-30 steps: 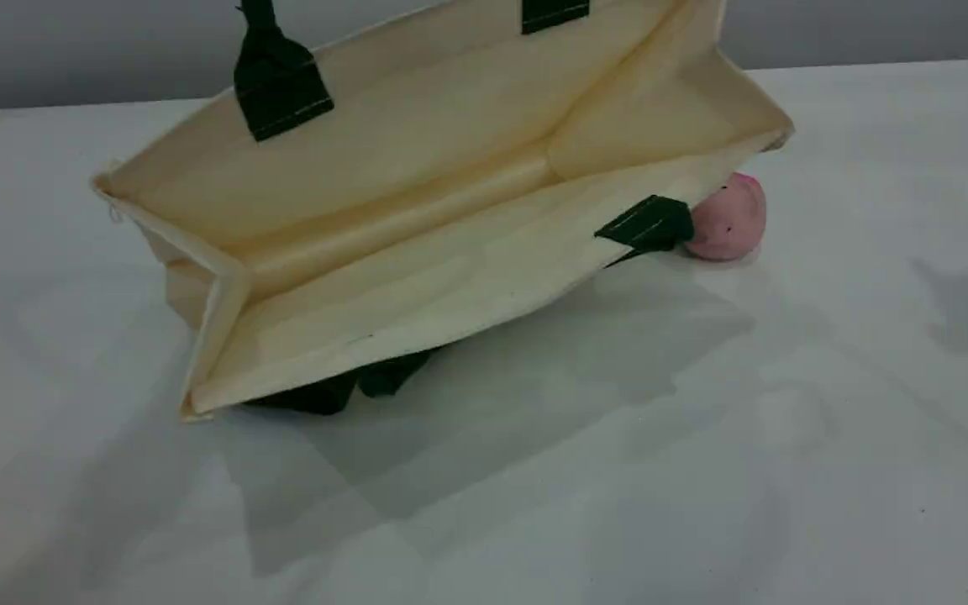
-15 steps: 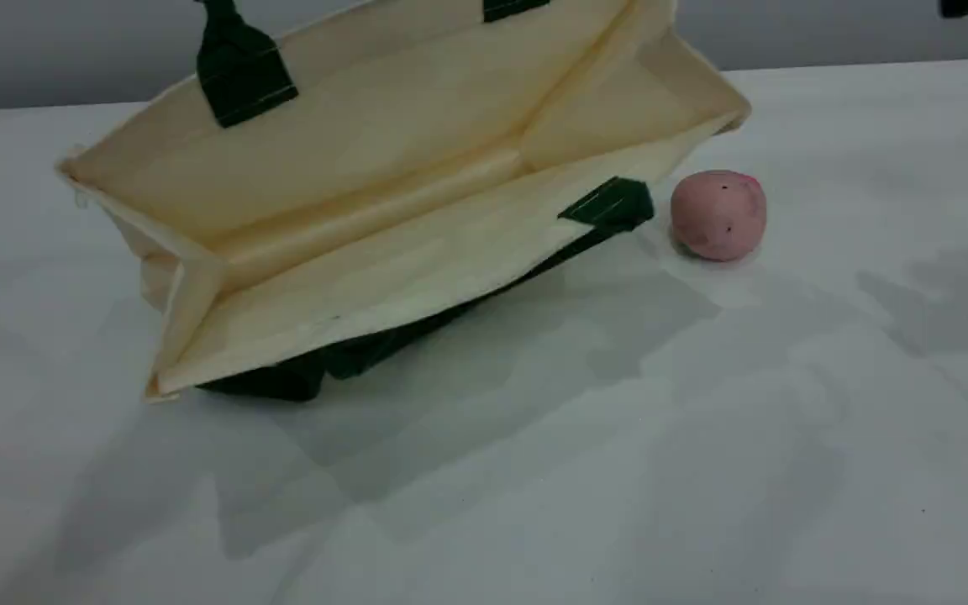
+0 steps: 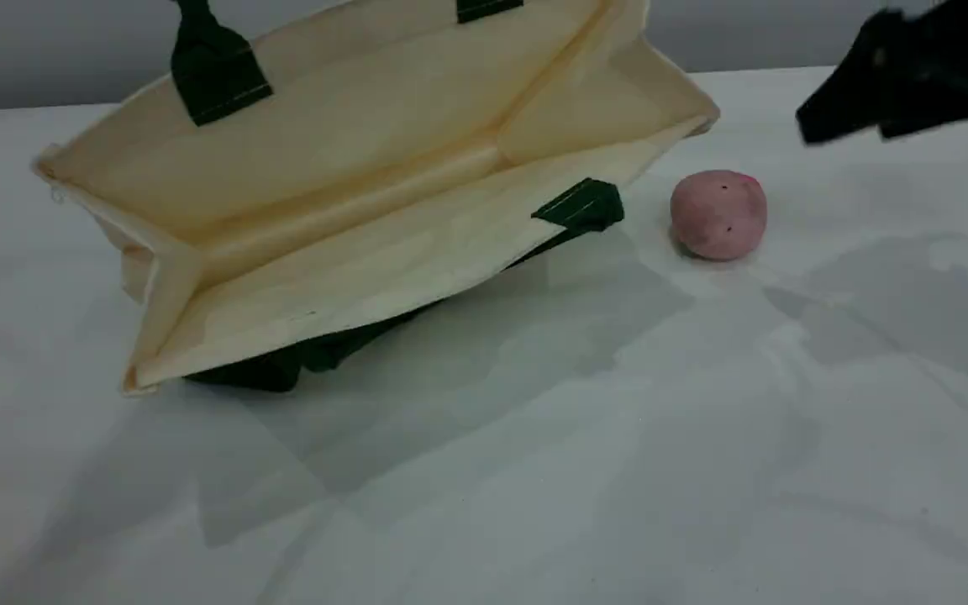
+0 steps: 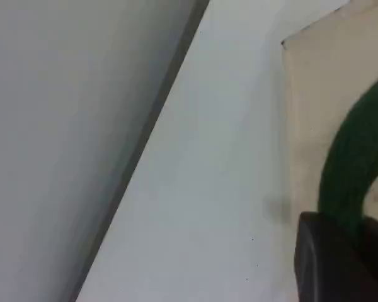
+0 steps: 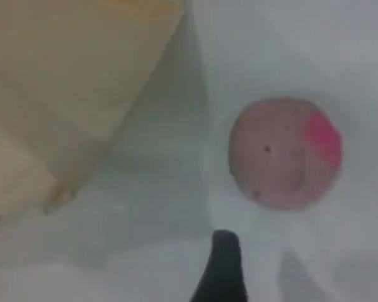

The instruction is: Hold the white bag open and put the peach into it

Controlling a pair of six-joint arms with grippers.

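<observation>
White, matte tabletop (image 3: 534, 504) fills most of what I see. Beyond its far edge stands a plain grey wall (image 3: 47, 50). Soft, overlapping grey shadows lie across the tabletop. The light is even, with no glare.

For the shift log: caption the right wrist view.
Peach rests on the table, apart from the bag at upper left.

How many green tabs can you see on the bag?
3: left tab and middle tab on the white bag's lifted side, one tab on its near edge. Another may hide underneath.
</observation>
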